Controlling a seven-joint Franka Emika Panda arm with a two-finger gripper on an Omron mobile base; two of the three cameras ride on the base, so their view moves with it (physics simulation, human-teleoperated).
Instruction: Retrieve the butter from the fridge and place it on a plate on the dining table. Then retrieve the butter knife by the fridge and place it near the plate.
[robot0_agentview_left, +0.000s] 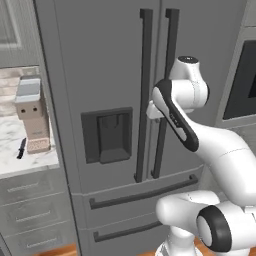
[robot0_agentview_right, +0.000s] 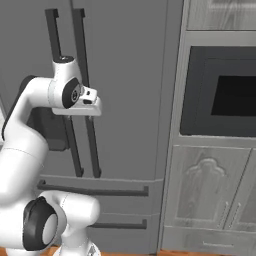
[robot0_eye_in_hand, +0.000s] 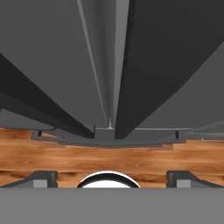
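Observation:
The tall grey fridge stands with both doors closed, so the butter is hidden. My gripper is in front of both doors' long dark handles, at about the height of the dispenser recess. From the other side, the gripper hangs in front of those same handles. In the hand view I look down the doors to the wooden floor, and the gripper is open, its fingertips far apart with nothing between them. The dark butter knife lies on the marble counter left of the fridge. The plate and the dining table are out of view.
A beige box-like block stands on the counter beside the knife, with grey drawers below. Right of the fridge are a built-in dark oven and a grey cabinet door. The fridge's bottom drawers are shut.

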